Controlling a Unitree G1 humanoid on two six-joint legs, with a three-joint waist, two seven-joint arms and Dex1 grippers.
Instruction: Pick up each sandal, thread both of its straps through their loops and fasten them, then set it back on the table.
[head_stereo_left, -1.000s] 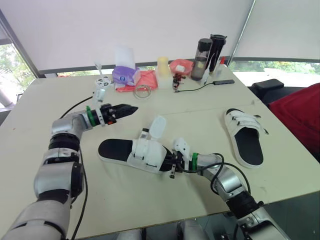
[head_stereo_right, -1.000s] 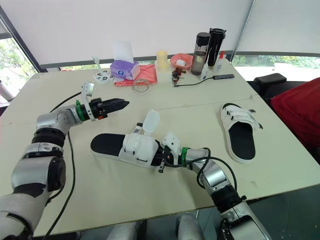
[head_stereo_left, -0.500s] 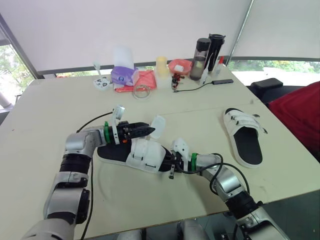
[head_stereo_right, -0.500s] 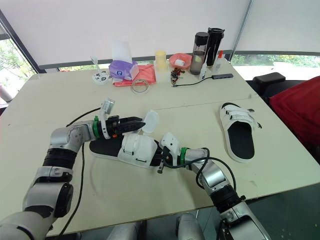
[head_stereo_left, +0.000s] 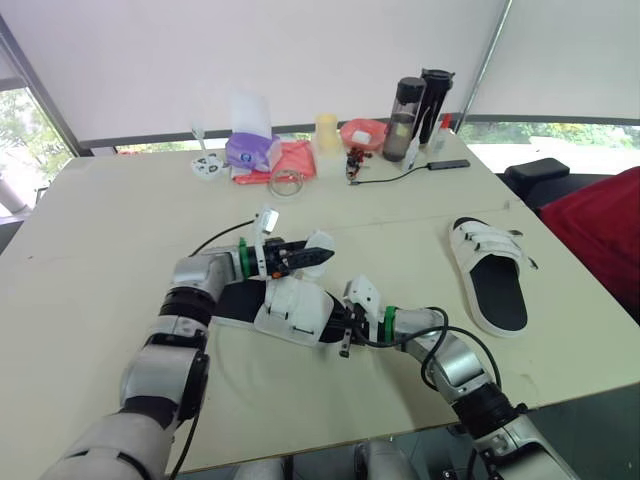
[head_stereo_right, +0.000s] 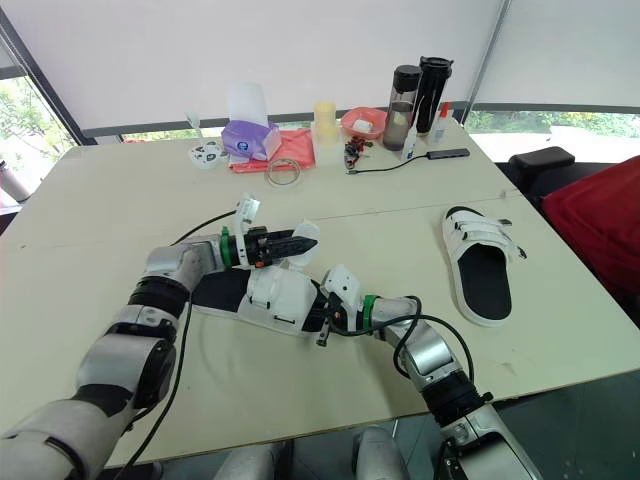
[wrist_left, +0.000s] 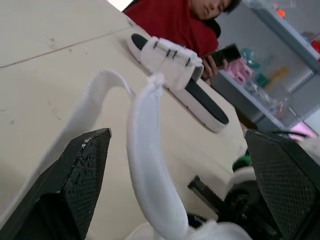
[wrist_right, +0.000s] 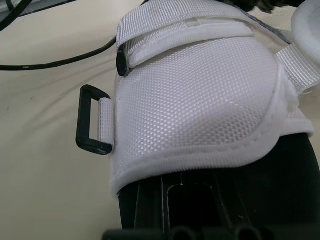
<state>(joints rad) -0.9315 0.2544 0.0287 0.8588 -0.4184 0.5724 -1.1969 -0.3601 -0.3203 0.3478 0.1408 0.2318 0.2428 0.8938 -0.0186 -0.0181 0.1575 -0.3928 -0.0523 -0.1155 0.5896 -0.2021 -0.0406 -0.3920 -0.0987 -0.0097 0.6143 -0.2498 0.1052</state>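
Left gripper (head_stereo_left: 322, 255) is hanging with its pincer spread wide around the near sandal (head_stereo_left: 295, 305)'s loose strap (wrist_left: 145, 150), not pinching it. That sandal's lying on the table (head_stereo_left: 90, 260), heel hiding under the arm. The right gripper (head_stereo_left: 344, 330) is sitting at its toe, can't tell if it's clamping. The other sandal (head_stereo_left: 488, 262) is lying far right.

Left arm (head_stereo_left: 192, 275) and right arm (head_stereo_left: 452, 366): silver-grey shells, black joints. Green ring (head_stereo_left: 388, 322) at each wrist. Black cable (head_stereo_left: 436, 344) along each forearm, looped loose on right. Left gripper (head_stereo_left: 320, 254): two matte black fingers (wrist_left: 75, 180), pebbled texture. White block (head_stereo_left: 360, 296) on right wrist, possibly camera housing.
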